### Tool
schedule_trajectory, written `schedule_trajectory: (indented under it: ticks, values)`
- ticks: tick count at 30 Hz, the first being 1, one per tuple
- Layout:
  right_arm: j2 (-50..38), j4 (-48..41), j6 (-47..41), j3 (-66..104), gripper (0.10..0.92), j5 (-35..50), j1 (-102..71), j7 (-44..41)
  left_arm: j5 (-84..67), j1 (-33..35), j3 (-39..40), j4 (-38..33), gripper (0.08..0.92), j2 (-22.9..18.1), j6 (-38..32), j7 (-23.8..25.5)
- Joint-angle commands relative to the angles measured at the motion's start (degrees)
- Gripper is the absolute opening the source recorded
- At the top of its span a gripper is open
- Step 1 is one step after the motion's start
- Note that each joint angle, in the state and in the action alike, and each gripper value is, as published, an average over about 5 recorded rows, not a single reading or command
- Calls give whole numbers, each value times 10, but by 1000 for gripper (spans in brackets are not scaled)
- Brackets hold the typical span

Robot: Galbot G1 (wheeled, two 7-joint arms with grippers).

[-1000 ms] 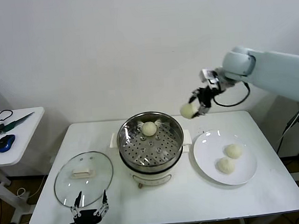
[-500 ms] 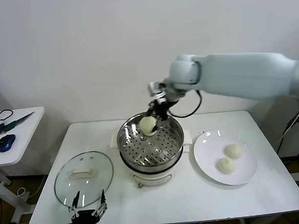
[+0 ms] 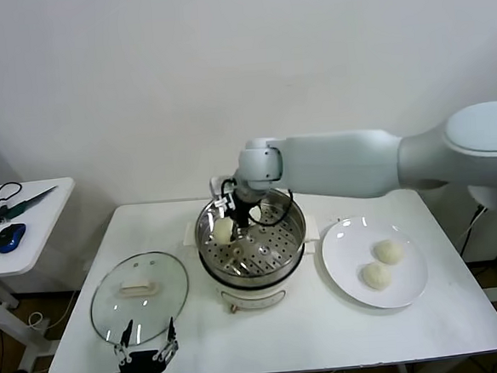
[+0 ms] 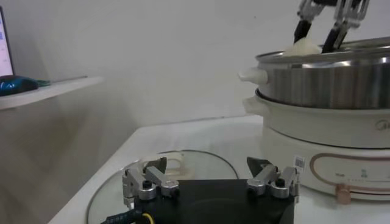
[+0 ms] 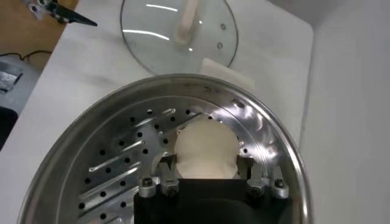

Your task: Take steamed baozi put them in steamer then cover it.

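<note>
The steamer (image 3: 253, 276) stands mid-table, its perforated tray (image 5: 122, 158) open. My right gripper (image 3: 234, 220) reaches into it from the right and is shut on a baozi (image 3: 224, 231), held low over the tray's left side. The wrist view shows its fingers on both sides of that baozi (image 5: 206, 149). A baozi seen earlier at the back of the pot is partly hidden behind the gripper. Two baozi (image 3: 389, 251) (image 3: 374, 275) lie on the white plate (image 3: 343, 252). The cover (image 3: 138, 297) lies flat, left of the steamer. My left gripper (image 3: 146, 343) is open at the table's front edge, by the cover.
A small side table (image 3: 28, 210) at the far left holds a blue mouse (image 3: 9, 238) and cables. The wall runs close behind the steamer. In the left wrist view the steamer (image 4: 329, 79) rises just beyond the cover (image 4: 183, 159).
My right arm has swung left from above the plate side, carried the baozi over the steamer and lowered it into the pot's left side. The left arm has not moved.
</note>
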Motion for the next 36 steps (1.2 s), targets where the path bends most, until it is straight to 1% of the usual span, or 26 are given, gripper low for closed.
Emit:
schedule_trajectory:
  ticks: [1, 3, 5, 7, 10, 12, 18, 20, 23, 29, 32, 36]
  values:
    - [23, -21, -17, 2, 662, -5, -37, 23, 0, -1, 0, 1, 823, 0, 1, 0]
    - [22, -22, -17, 4, 663, -7, -40, 27, 0, -2, 0, 2, 823, 0, 1, 0]
    - [19, -20, -16, 8, 681, -7, -40, 27, 0, -3, 1, 3, 823, 1, 1, 0]
    - [12, -16, -11, 13, 725, -6, -32, 20, 0, -3, 1, 4, 823, 1, 1, 1]
    - [-10, -1, 14, 11, 793, -6, 2, -12, 1, -3, 1, 3, 823, 1, 1, 1]
    - [-35, 12, 39, 2, 812, -5, 39, -44, 1, -3, 1, 3, 823, 1, 2, 1]
    - [-165, 59, 99, -89, 823, 17, 169, -161, 2, -2, 1, -1, 823, 1, 6, 3]
    - [-211, 79, 112, -127, 823, 7, 203, -195, 2, -2, 1, -3, 823, 1, 8, 4]
    - [-274, 113, 127, -175, 823, -28, 228, -219, 2, -1, 1, -6, 823, 1, 11, 6]
    - [-378, 156, 119, -222, 823, -107, 187, -191, 3, 0, 1, -9, 823, 2, 12, 12]
    - [-411, 152, 109, -207, 823, -137, 136, -171, 4, -1, 1, -8, 823, 1, 12, 12]
    - [-438, 126, 100, -155, 823, -182, 56, -155, 4, 0, 2, -7, 823, 0, 12, 12]
